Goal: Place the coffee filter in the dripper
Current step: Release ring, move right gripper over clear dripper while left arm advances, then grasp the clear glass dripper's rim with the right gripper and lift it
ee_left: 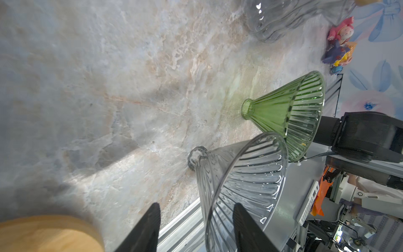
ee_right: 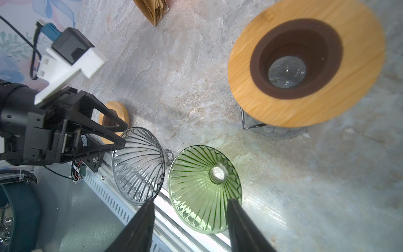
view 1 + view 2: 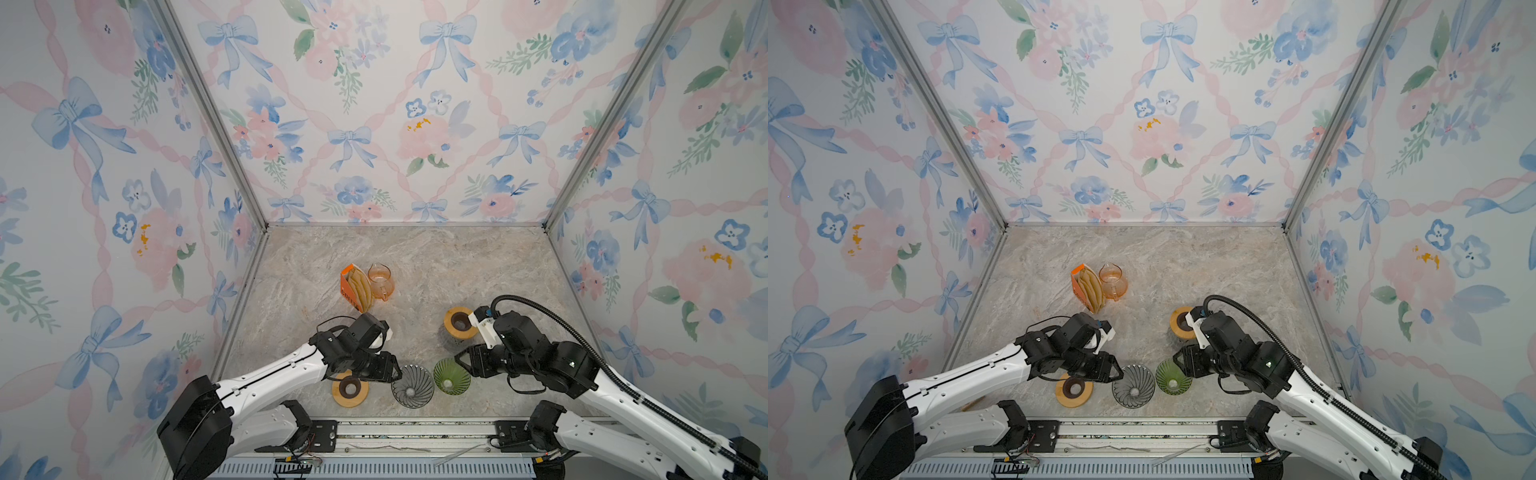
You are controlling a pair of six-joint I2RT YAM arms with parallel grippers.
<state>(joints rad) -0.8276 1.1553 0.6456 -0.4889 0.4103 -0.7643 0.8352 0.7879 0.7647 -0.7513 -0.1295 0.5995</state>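
Observation:
Tan coffee filters (image 3: 360,289) stand packed in an orange box (image 3: 347,291) at mid-table, also seen in the right wrist view as the filters (image 2: 152,8). A clear ribbed glass dripper (image 3: 412,386) and a green glass dripper (image 3: 451,375) stand mouth-up near the front edge. My left gripper (image 3: 398,376) is open, its fingers straddling the clear dripper's (image 1: 239,174) rim, one inside and one outside. My right gripper (image 3: 459,358) is open at the green dripper's (image 2: 202,187) rim, one finger over the rim, the other beside the clear dripper.
An orange glass carafe (image 3: 380,280) stands next to the filter box. A wooden ring (image 3: 350,388) lies at front left under my left arm. Another wooden ring (image 3: 460,323) sits on a clear glass carafe (image 2: 274,131). A metal rail (image 3: 415,424) borders the front.

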